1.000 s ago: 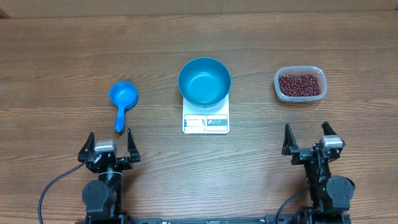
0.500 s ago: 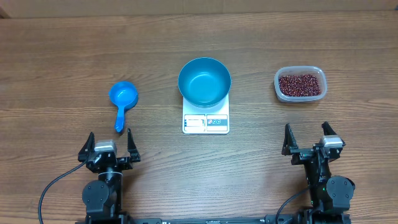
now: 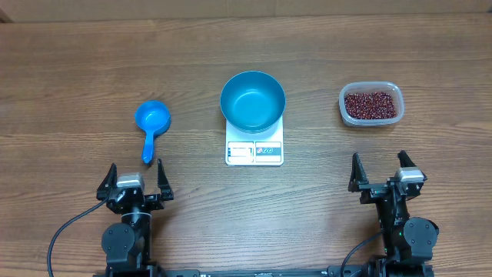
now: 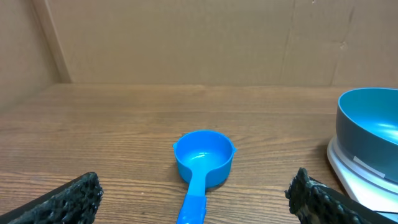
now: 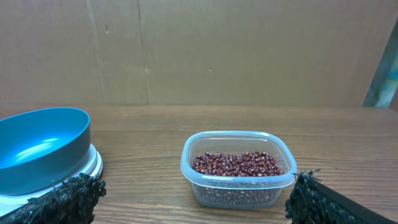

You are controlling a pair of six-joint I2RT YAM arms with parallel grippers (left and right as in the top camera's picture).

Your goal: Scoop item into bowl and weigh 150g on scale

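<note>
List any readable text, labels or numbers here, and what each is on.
No text can be read.
Scale: display and blue-marked button panel are too small and blurred to read.
Bowl, scoop, clear tub: no print visible.

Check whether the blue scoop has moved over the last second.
No. The blue scoop lies in the same spot left of the white kitchen scale, at the same gap from it, handle angled as before.

The scale shows a display too small to read.
</note>
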